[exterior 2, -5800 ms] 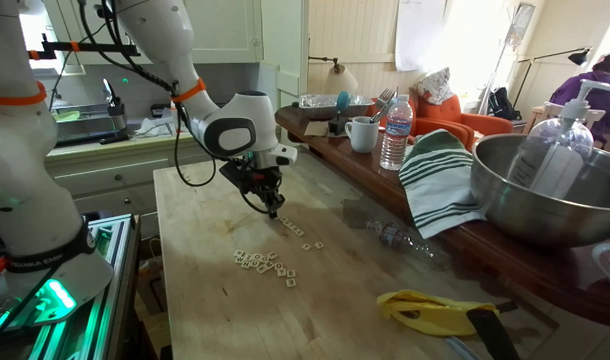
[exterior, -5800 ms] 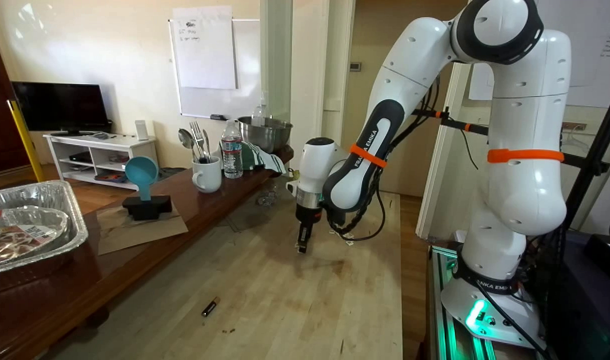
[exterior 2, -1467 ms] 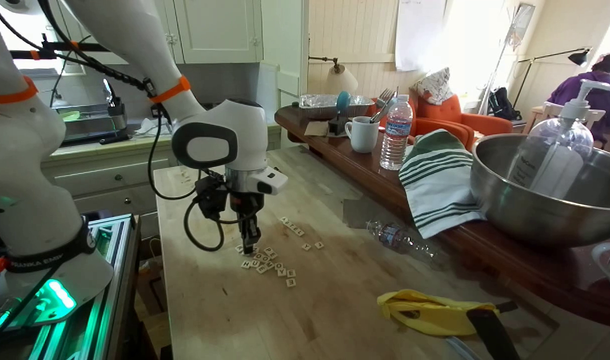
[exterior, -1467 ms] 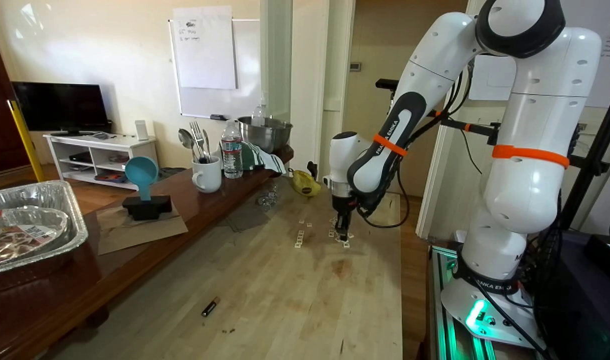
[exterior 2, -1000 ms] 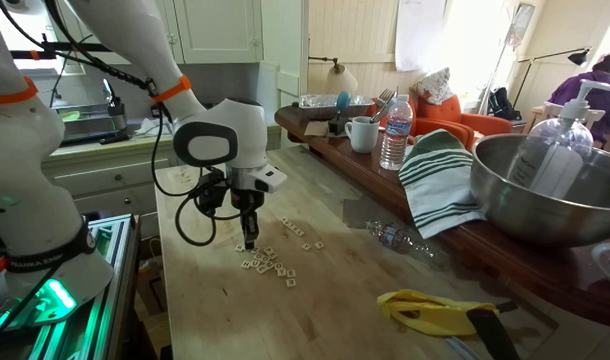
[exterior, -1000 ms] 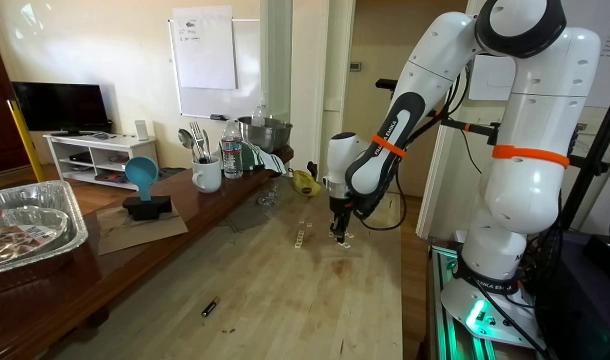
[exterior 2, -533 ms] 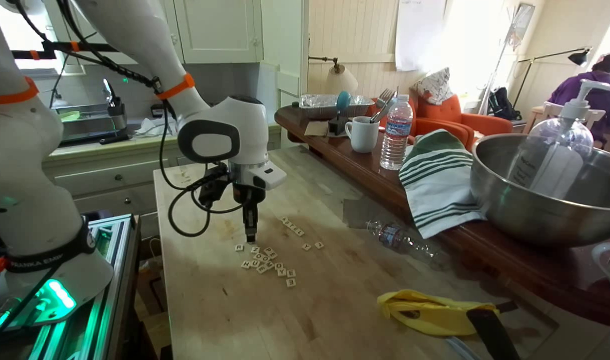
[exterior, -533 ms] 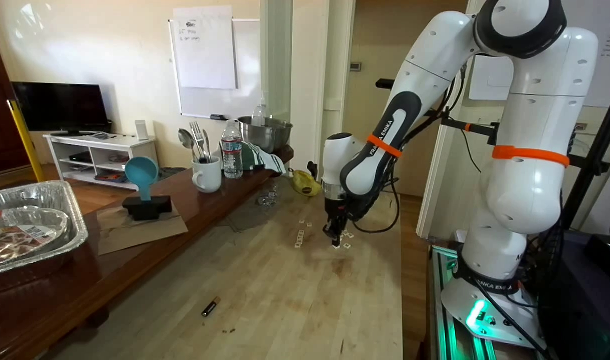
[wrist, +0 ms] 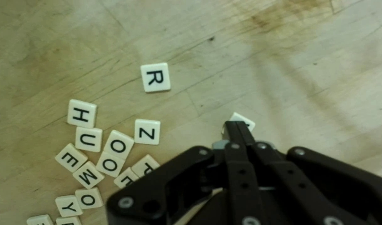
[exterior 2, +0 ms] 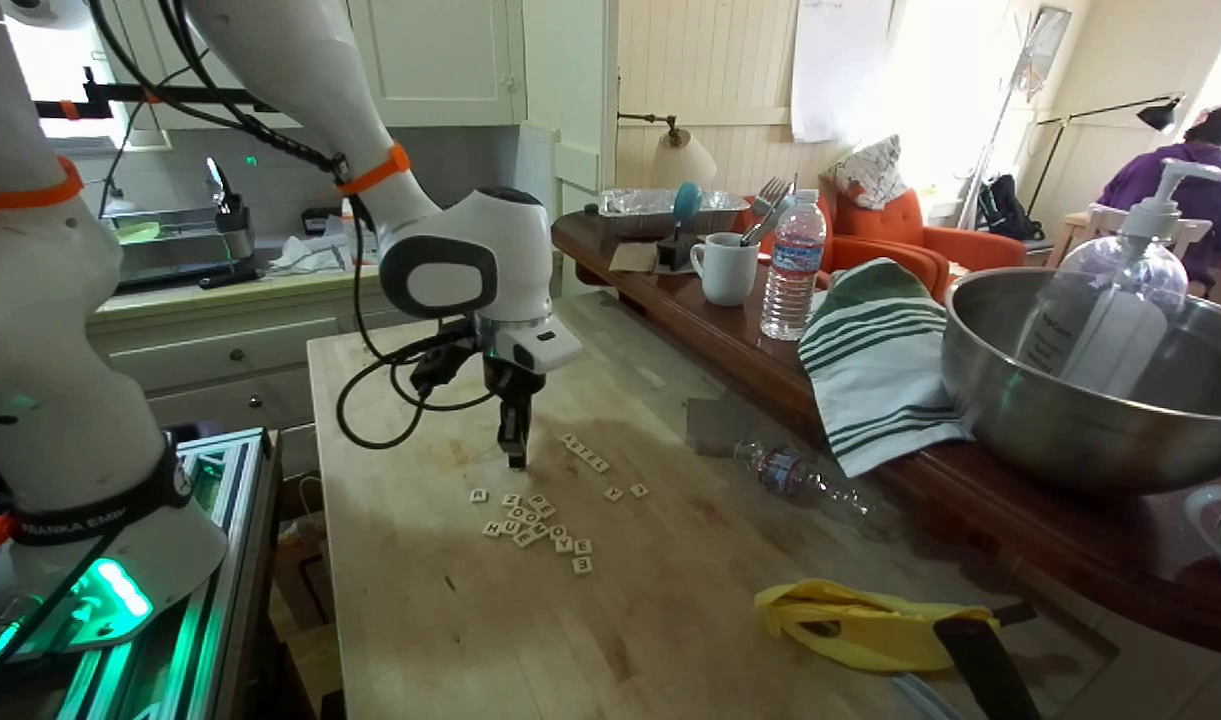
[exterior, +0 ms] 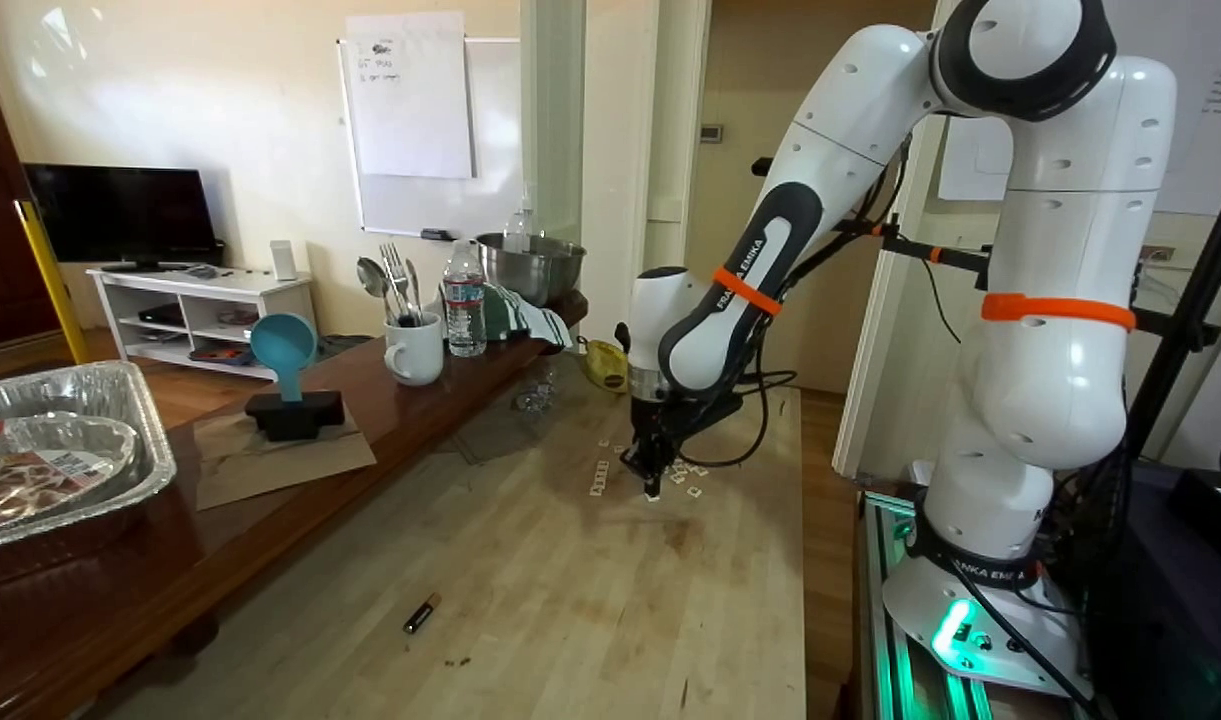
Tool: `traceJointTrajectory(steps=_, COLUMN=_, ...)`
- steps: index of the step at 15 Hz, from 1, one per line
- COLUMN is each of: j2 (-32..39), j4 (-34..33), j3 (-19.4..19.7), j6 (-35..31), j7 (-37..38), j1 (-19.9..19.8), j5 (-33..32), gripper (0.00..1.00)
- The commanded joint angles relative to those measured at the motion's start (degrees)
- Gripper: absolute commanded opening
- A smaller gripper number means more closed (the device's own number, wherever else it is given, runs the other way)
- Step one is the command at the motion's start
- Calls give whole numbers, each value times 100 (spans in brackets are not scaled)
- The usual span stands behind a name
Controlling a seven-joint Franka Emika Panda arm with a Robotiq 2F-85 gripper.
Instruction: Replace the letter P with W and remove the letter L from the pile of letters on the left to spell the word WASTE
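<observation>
My gripper (exterior: pixel 653 486) is shut, fingertips together, pointing down at the table between pile and row; it also shows in an exterior view (exterior 2: pixel 514 460) and the wrist view (wrist: pixel 236 123). A white letter tile (wrist: pixel 242 118) lies under the fingertips, mostly hidden, its letter unreadable there; it looks pressed, not gripped. The pile of letter tiles (wrist: pixel 88 139) includes H, U, Z, O, M, Y and E. An R tile (wrist: pixel 155 77) lies apart. A short row of tiles (exterior 2: pixel 585 455), small but seemingly ending STE, lies beyond my gripper. Two loose tiles (exterior 2: pixel 613 493) lie near it, letters unreadable.
A raised brown ledge (exterior 2: pixel 660 305) runs along the table, with a mug (exterior 2: pixel 727 270), water bottle (exterior 2: pixel 792 265), towel (exterior 2: pixel 875 350) and steel bowl (exterior 2: pixel 1050 410). A crushed plastic bottle (exterior 2: pixel 785 472), yellow bag (exterior 2: pixel 860 625) and battery (exterior: pixel 421 613) lie on the table.
My gripper moved from the row to the pile, then back partway toward the row. The tile beside H, apparently W, left the pile and slid along under the shut fingertips.
</observation>
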State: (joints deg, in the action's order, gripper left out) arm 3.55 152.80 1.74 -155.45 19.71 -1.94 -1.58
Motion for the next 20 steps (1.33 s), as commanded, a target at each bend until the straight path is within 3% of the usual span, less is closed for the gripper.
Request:
traceJointTrajectory(steps=1, j2=280, j4=-203, j3=-51, j6=42, j7=322, j1=133, j5=350, gripper=0)
traceJointTrajectory(steps=20, j2=699, j4=-792, j3=-65, j6=-76, j7=1370, j1=455, j5=798, gripper=0)
